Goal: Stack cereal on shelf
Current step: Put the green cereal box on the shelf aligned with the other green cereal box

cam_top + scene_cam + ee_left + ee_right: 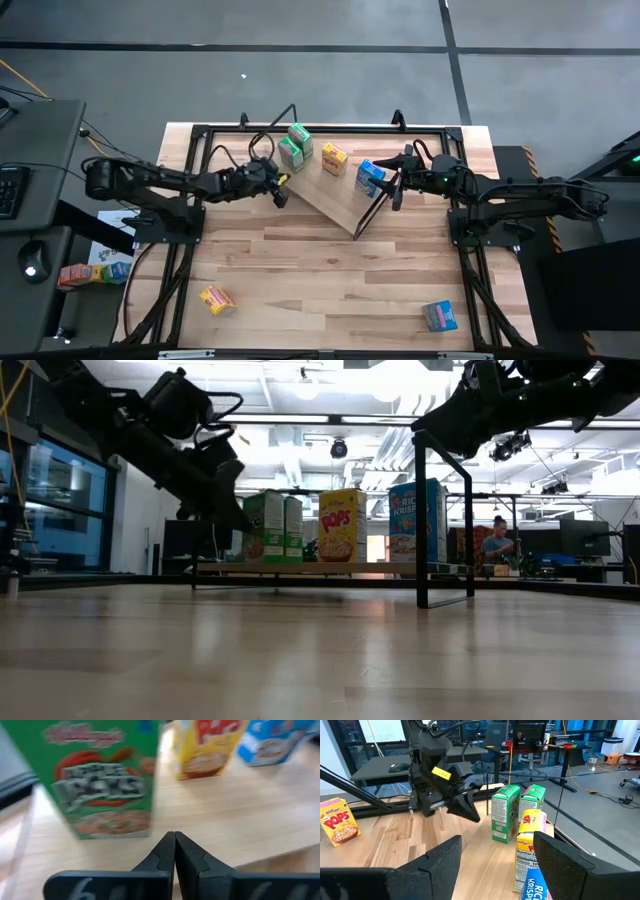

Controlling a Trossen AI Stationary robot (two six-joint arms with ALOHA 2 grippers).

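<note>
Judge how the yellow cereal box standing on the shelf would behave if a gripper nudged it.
The yellow box stands upright, tall and narrow-based, so it would probably tip rather than slide. It looks like thin cardboard, likely light and crushable. The shelf seems level, which wouldn't help it topple.

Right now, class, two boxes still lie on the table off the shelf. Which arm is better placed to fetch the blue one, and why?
Probably the right. The blue box lies on the table's right side, nearer the right gripper, which is open. The left gripper is shut and nearer the yellow box.
</note>
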